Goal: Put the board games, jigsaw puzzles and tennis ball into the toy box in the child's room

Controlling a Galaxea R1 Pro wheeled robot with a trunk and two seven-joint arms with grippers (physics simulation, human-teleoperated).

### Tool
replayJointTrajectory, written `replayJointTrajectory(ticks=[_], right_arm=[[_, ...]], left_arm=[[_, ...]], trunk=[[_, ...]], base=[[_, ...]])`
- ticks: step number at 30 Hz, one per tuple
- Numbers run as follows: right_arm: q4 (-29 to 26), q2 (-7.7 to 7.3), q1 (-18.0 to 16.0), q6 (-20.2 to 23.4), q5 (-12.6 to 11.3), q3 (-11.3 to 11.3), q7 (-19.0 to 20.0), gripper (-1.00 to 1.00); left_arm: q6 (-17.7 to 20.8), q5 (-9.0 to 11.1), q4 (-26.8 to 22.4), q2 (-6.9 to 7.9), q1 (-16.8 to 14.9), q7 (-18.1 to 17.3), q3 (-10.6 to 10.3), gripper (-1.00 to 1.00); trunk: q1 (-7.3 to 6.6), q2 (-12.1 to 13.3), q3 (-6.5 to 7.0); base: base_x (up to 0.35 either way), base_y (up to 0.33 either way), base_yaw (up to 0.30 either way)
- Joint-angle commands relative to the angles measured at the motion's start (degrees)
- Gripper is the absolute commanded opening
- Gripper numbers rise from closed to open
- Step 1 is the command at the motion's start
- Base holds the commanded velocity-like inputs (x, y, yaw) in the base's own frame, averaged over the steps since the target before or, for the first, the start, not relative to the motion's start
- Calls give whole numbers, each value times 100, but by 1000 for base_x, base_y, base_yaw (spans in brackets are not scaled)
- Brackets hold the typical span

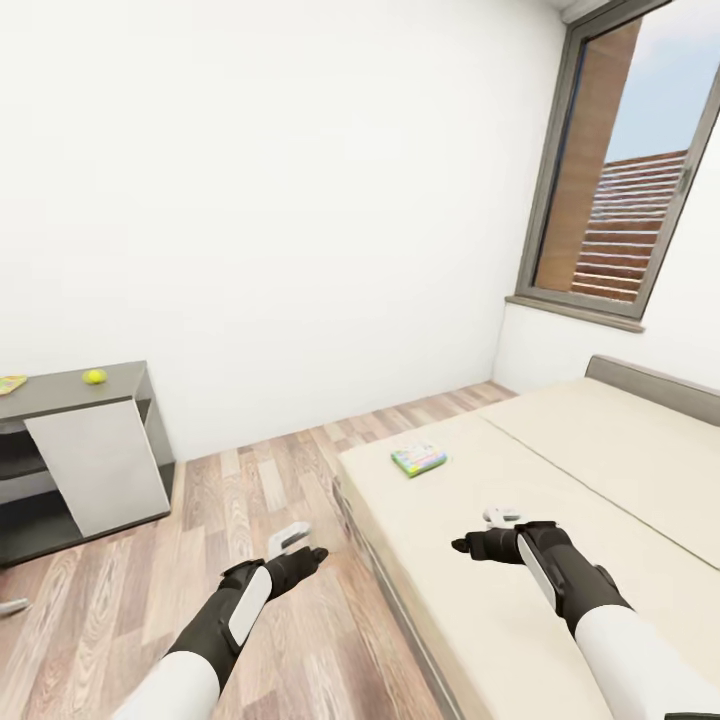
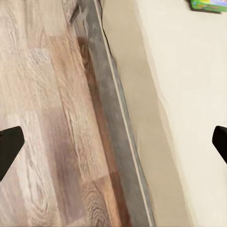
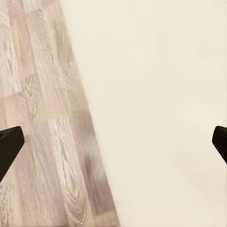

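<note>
One flat green-and-white board game (image 1: 418, 457) lies on the beige bed (image 1: 560, 470) near its left edge, and it also appears as the board game (image 2: 208, 4) in the left wrist view. A yellow-green tennis ball (image 1: 94, 376) rests on the dark-grey table (image 1: 60, 392) at the far left, with a corner of a colourful jigsaw puzzle (image 1: 10, 383) beside it. My left gripper (image 1: 300, 545) (image 2: 113, 142) hangs open over the floor beside the bed. My right gripper (image 1: 483, 530) (image 3: 113, 142) is open above the mattress edge, short of the game. The toy box is out of view.
Wood plank floor (image 1: 250, 500) runs between the table and the bed. A white wall stands behind, with a window (image 1: 620, 180) at the right above the bed. A pale cabinet panel (image 1: 100, 465) fronts the table.
</note>
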Motion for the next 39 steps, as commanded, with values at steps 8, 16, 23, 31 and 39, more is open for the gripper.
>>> replayJointTrajectory(ticks=[8,16,23,31,39], right_arm=[[-11,-5,-1,30,3,7,16,100],[-11,-5,-1,33,-1,6,24,100],[-13,-5,-4,50,-9,33,49,100],[-21,-5,-3,85,-29,81,63,100],[-39,24,-1,164,-29,97,85,100]], left_arm=[[51,32,-3,-10,-4,-4,29,100],[73,32,-4,-15,-4,-3,28,100],[81,36,-4,-16,-8,-6,32,100],[78,46,-4,-17,-6,-5,35,100],[75,55,0,-11,-5,1,44,100]], trunk=[[0,-4,-6],[0,-4,-6],[0,-4,-6],[0,-4,-6],[0,-4,-6]], base=[[-5,-1,288],[-135,-53,160],[-246,-96,55],[-239,-80,19],[-95,-31,6]])
